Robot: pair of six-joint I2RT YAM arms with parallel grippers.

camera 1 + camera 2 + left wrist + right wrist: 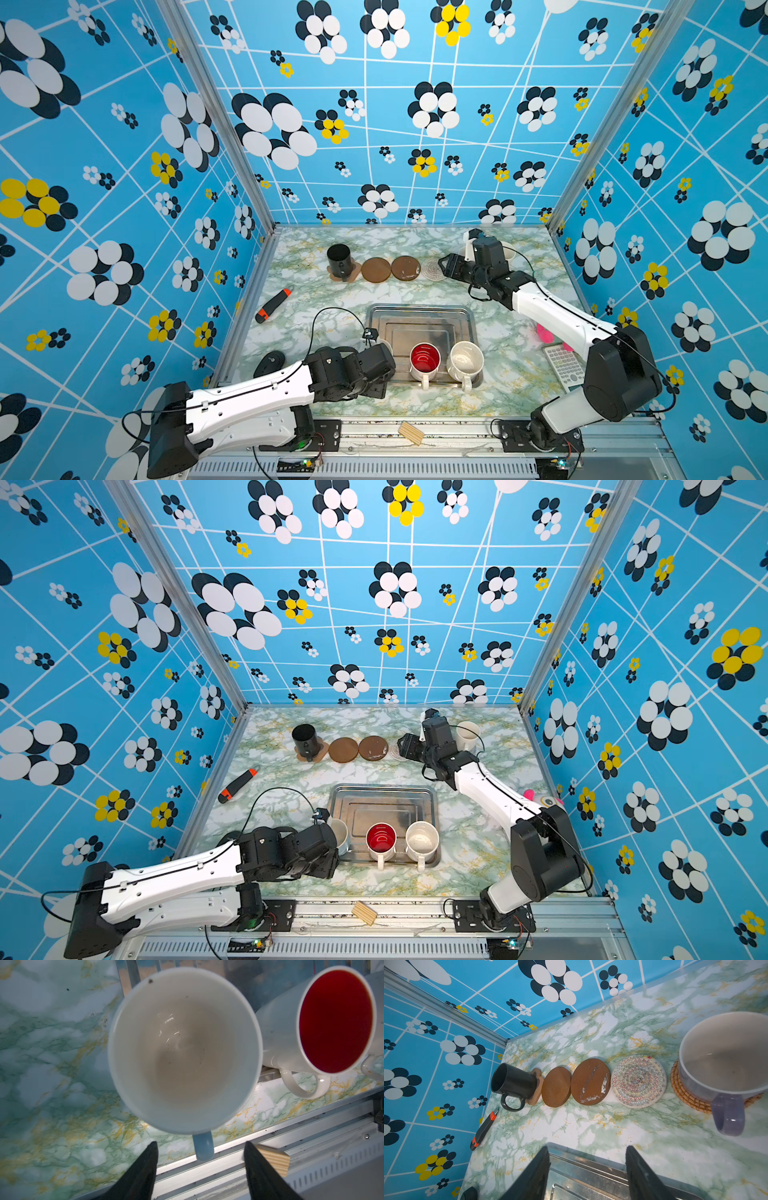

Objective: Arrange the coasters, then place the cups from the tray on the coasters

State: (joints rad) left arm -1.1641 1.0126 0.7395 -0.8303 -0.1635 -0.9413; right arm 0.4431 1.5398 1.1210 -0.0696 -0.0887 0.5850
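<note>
In both top views, a green-veined marble surface [316,291] lies inside blue flowered walls [374,124]. The left arm [249,399] hides most of the light blue mug [340,833] at the shiny steel tray's [419,328] near-left corner. Left wrist: mug upright, handle pointing between the left claw's [200,1144] spread fingers, untouched. Right wrist: the right claw [587,1148] gapes empty; the cut-off lavender mug [724,1059] sits on a woven rattan coaster [681,1093].

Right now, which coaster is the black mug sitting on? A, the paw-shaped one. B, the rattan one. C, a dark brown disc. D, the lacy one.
A: the black mug stands on the paw coaster; the rattan coaster carries the lavender mug instead.
</note>
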